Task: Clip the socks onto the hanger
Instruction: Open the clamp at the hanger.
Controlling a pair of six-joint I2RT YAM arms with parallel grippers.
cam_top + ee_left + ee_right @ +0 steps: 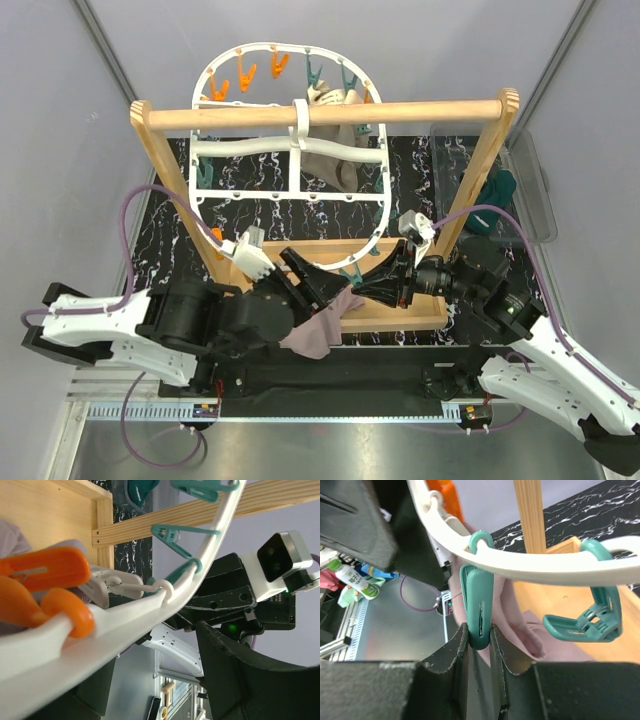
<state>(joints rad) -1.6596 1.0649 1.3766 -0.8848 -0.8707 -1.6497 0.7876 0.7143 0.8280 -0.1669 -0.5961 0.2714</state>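
Observation:
The white oval hanger hangs from the wooden rail, with orange and teal clothespins around its rim. My right gripper is at the near rim. In the right wrist view it is shut on the end of a teal clothespin hanging from the rim. A mauve-pink sock hangs just behind that pin. My left gripper is beside it at the rim. Its fingers stand wide apart and empty, with the rim crossing in front.
A grey-beige cloth hangs at the hanger's far side. A dark teal sock lies in a clear bin at the right. The stand's wooden base and posts are close to both grippers. An orange pin is near the left fingers.

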